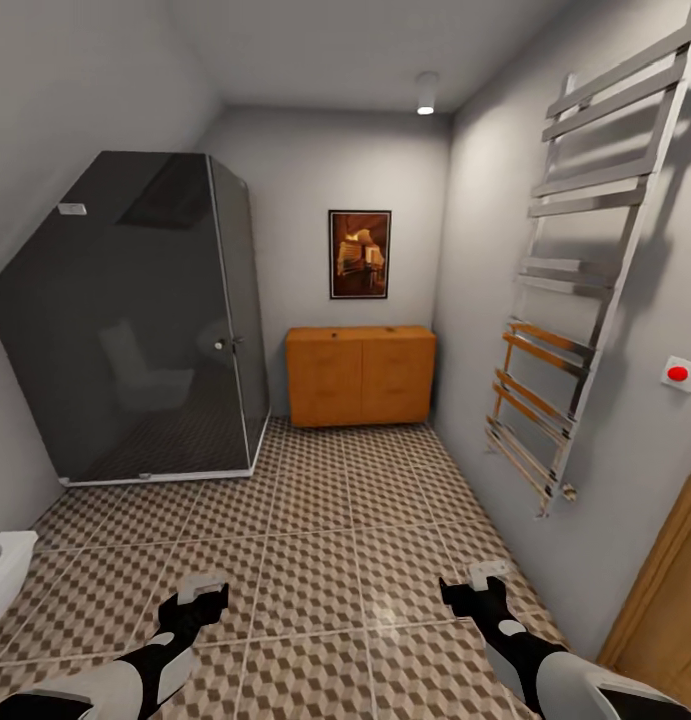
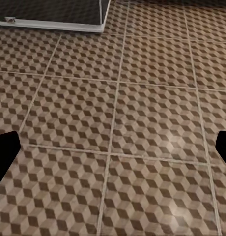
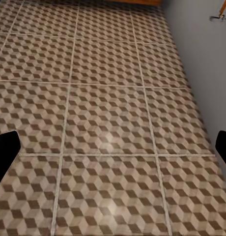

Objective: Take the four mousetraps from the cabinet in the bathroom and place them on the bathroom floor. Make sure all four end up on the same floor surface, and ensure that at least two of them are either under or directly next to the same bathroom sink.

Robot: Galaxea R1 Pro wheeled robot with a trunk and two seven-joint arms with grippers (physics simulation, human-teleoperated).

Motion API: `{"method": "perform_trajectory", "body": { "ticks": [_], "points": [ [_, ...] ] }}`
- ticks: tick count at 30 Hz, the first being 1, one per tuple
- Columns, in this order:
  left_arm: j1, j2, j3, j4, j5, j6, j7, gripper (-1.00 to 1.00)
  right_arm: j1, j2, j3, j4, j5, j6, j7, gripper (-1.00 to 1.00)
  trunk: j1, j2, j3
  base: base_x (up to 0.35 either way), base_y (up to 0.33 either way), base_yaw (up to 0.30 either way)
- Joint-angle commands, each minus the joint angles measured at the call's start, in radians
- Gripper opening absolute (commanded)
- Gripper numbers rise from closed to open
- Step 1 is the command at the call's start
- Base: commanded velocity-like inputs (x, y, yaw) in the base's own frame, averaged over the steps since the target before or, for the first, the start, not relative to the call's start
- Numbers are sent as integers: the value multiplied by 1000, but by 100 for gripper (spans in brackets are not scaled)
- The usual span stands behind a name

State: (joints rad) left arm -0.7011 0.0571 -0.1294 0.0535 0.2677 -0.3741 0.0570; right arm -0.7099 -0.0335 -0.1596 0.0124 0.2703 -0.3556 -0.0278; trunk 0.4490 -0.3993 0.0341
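Orange-brown cabinet [image 1: 361, 375] shut against the far wall, just beside the dark glass shower [image 1: 135, 320], cube-patterned bathroom floor [image 1: 325, 520] stretching toward it, left gripper [image 1: 199, 597] and right gripper [image 1: 477, 588] low over the tiles, fingers spread, empty, mousetraps just visible on top of the cabinet.

- Low wide orange-brown wooden cabinet [image 1: 360, 376] against the far wall, at the end of the cube-patterned tiled floor [image 1: 315, 520].
- Dark glass shower enclosure [image 1: 135, 320] left of the cabinet, in the far-left corner.
- Framed brown picture [image 1: 360, 254] on the wall above the cabinet.
- Chrome ladder-shaped towel rail [image 1: 575, 290] on the right wall, small white box with a red button [image 1: 680, 374] beside it.
- Tall wooden door [image 1: 665, 610] at near right.
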Motion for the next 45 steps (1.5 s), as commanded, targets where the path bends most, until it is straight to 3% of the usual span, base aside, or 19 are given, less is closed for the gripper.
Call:
{"method": "perform_trajectory", "body": {
  "ticks": [1,30,45],
  "points": [
    [-1,-1,-9,4,5,-6,3,100,0,0,-8,1,10,-3,-3,100,1,-1,0,331,-120,157],
    [-1,3,-9,3,5,-6,5,100,-1,0,-8,1,11,-3,-1,100,1,-1,0,322,-173,16],
    [-1,6,-9,4,5,-6,3,100,0,1,-8,1,11,-3,-1,100,1,-1,0,329,-23,70]
  ]
}}
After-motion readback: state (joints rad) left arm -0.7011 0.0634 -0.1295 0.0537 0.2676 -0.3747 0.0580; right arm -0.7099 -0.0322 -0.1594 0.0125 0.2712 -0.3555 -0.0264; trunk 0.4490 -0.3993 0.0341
